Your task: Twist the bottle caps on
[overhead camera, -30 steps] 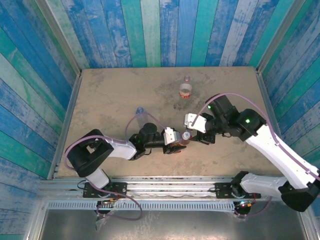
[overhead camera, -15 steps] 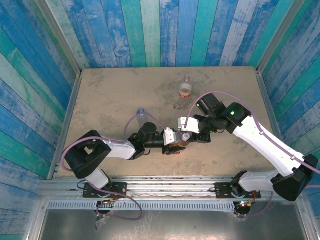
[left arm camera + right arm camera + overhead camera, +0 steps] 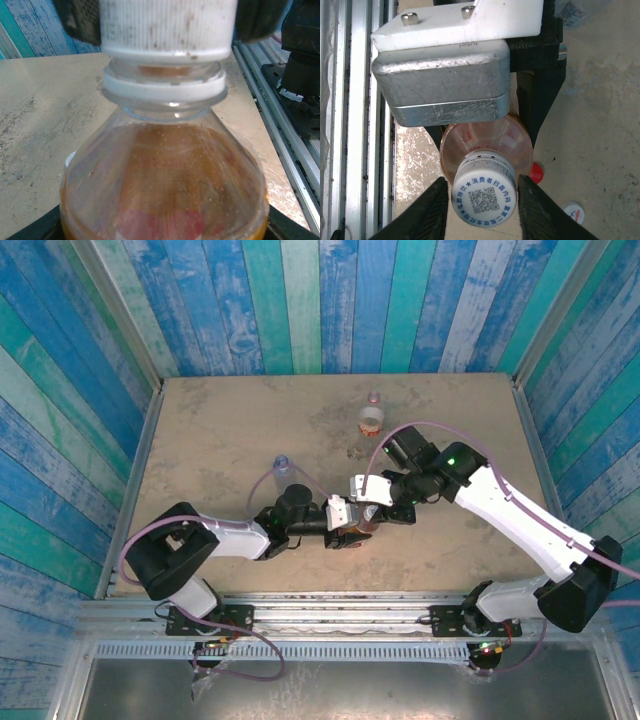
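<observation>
The bottle with amber liquid (image 3: 362, 524) stands on the table, with my left gripper (image 3: 350, 528) shut on its body. A white cap (image 3: 484, 196) printed with a square code sits on its neck. My right gripper (image 3: 483, 207) is closing on that cap, one dark finger (image 3: 426, 210) on each side. In the left wrist view the amber bottle (image 3: 165, 185) looms close, and the ribbed white cap (image 3: 167, 25) sits between the right gripper's pads (image 3: 75, 22). A red cap (image 3: 536, 172) and another white cap (image 3: 573, 212) lie on the table beside the bottle.
A clear bluish bottle (image 3: 281, 468) stands uncapped behind the left arm. A bottle with a red-white label (image 3: 372, 418) stands at the back middle. The metal rail (image 3: 280, 130) runs along the table's near edge. Blue plank walls enclose three sides.
My right gripper has moved left onto the amber bottle's cap, and its jaws have closed in on it. The left gripper and the bottle have stayed in place.
</observation>
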Controlling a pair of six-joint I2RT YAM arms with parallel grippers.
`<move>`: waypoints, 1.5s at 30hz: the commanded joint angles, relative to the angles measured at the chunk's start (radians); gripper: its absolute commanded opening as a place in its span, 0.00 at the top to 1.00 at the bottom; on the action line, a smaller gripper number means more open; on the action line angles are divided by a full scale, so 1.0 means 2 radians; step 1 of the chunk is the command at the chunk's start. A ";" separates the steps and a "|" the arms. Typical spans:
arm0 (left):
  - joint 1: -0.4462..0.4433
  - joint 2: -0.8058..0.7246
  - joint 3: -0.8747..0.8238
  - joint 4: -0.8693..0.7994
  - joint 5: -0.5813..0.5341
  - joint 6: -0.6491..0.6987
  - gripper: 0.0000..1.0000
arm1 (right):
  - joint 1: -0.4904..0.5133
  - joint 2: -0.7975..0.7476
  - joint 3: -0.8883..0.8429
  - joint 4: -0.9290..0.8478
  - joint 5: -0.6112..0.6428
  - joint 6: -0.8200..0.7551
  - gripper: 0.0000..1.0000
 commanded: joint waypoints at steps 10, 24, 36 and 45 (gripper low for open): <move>0.002 -0.030 0.011 -0.003 -0.017 -0.005 0.42 | 0.005 -0.006 0.001 -0.002 -0.003 0.017 0.69; 0.002 -0.039 0.024 0.028 -0.092 -0.059 0.42 | 0.023 -0.043 -0.043 0.065 0.095 0.375 0.80; 0.001 -0.047 0.036 -0.007 -0.105 -0.037 0.42 | 0.050 -0.044 -0.008 0.008 0.155 0.621 0.69; 0.001 -0.072 0.017 -0.035 -0.076 -0.026 0.42 | 0.044 -0.094 0.011 0.023 0.139 0.421 0.26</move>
